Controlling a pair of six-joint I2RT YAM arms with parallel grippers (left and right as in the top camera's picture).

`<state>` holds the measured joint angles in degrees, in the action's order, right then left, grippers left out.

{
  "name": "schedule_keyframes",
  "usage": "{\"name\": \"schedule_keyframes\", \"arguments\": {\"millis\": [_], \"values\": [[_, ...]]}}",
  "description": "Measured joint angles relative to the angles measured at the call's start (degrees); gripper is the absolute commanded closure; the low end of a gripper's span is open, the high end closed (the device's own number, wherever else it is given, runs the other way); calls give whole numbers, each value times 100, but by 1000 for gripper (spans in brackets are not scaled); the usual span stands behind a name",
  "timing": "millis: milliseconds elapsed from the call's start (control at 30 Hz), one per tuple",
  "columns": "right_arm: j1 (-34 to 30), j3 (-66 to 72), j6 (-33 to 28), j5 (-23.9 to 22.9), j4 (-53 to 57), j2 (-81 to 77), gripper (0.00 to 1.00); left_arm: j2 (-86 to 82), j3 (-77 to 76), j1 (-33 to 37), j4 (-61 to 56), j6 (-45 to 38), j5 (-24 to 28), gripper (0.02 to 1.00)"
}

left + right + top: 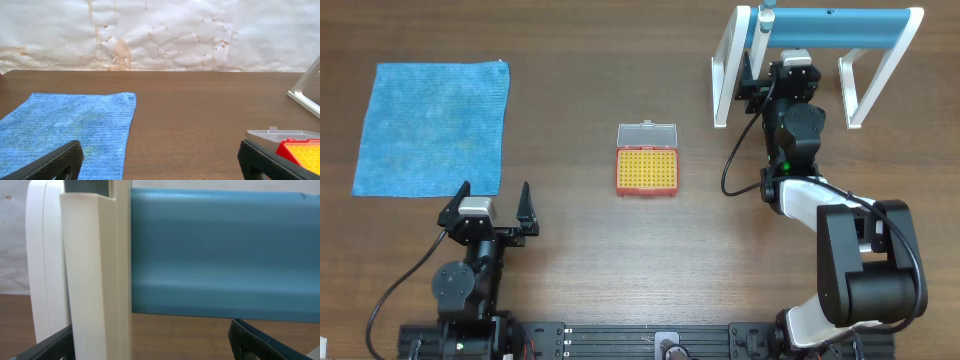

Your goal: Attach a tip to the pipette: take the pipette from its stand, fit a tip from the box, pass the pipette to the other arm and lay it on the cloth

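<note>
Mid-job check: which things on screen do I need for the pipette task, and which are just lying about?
Needed:
pipette, on its stand
tip box, lid open
blue cloth
left gripper and right gripper, both open

Not part of the job:
wooden table
paper-covered wall behind it

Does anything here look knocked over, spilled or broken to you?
Nothing on the table stands out: the blue cloth lies flat, the tip box sits with its lid open, the pipette stand is upright. Only the white wall covering behind the table looks wrinkled and brown-stained.
</note>
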<state>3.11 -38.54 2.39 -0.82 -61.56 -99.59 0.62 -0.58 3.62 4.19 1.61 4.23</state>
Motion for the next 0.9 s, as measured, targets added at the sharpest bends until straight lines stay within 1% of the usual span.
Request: {"name": "schedule_keyframes", "arguments": {"millis": [900], "values": [[-114,-258,94,2,-20,-302,102,0,0,0,0,0,0,20]]}}
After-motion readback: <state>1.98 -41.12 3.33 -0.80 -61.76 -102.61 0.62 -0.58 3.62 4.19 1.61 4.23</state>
